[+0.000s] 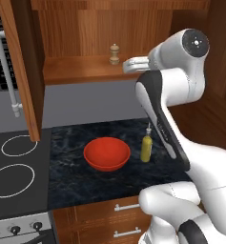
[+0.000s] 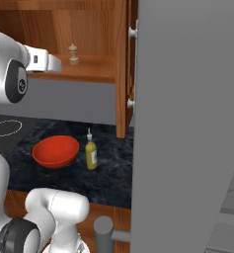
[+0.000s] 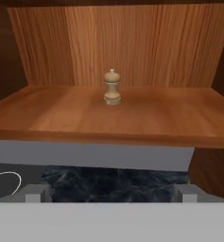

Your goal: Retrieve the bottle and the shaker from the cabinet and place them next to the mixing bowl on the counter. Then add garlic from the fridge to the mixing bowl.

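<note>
While the bottle (image 1: 146, 147) already stands just beside the mixing bowl (image 1: 107, 153) on the counter (image 1: 71, 181), the shaker (image 3: 112, 87) waits upright on the cabinet shelf (image 3: 61, 113); the gripper (image 1: 136, 64), jaws wide and empty, faces it from the shelf's edge, so fetching the shaker and the garlic remains

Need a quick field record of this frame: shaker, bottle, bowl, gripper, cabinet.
shaker: upright on the cabinet shelf, untouched
bottle: yellow-green, standing on the dark counter, just right of the bowl
mixing bowl: red, on the counter, looks empty
gripper: open, level with the shelf edge, facing the shaker, holding nothing
cabinet door: swung open
stove: beside the counter, to the bowl's left
task status: bottle placed; shaker not yet retrieved
</note>
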Controlling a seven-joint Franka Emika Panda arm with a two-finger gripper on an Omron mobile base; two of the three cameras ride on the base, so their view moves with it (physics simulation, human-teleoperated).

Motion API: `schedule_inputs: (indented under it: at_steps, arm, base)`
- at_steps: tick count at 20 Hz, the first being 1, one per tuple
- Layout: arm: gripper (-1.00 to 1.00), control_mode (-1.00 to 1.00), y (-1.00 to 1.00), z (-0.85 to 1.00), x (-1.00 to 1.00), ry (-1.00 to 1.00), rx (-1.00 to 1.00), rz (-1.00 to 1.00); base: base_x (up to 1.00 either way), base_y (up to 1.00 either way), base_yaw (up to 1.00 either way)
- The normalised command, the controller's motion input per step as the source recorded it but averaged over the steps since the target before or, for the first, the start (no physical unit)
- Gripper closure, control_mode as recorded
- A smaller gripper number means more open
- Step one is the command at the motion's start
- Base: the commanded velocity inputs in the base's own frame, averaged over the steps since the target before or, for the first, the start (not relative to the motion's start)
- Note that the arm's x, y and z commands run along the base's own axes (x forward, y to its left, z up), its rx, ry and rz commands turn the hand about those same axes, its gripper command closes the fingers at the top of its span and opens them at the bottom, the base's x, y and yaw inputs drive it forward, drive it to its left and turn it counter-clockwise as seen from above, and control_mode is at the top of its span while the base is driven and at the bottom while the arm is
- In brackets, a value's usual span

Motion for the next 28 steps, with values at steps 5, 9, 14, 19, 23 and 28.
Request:
schedule_inputs:
  at_steps: [5, 9, 14, 19, 23, 28]
  arm:
    - [-1.0, -1.0, 0.0, 0.0, 0.23, 0.01, 0.0, -0.03]
    - [-1.0, -1.0, 0.0, 0.0, 0.48, 0.01, 0.01, -0.08]
    - [-1.0, -1.0, 0.0, 0.0, 0.33, 0.0, 0.0, 0.0]
    - [-1.0, -1.0, 0.0, 0.0, 0.34, 0.01, 0.01, 0.01]
    - [-1.0, -1.0, 0.0, -0.06, 0.57, 0.05, 0.04, 0.06]
    - [-1.0, -1.0, 0.0, 0.0, 0.55, 0.05, 0.07, 0.09]
  base:
    - [0.0, 0.0, 0.0]
    - [0.0, 0.0, 0.0]
    - [0.0, 0.0, 0.0]
    - [0.0, 0.0, 0.0]
    - [0.0, 0.0, 0.0]
    - [0.0, 0.0, 0.0]
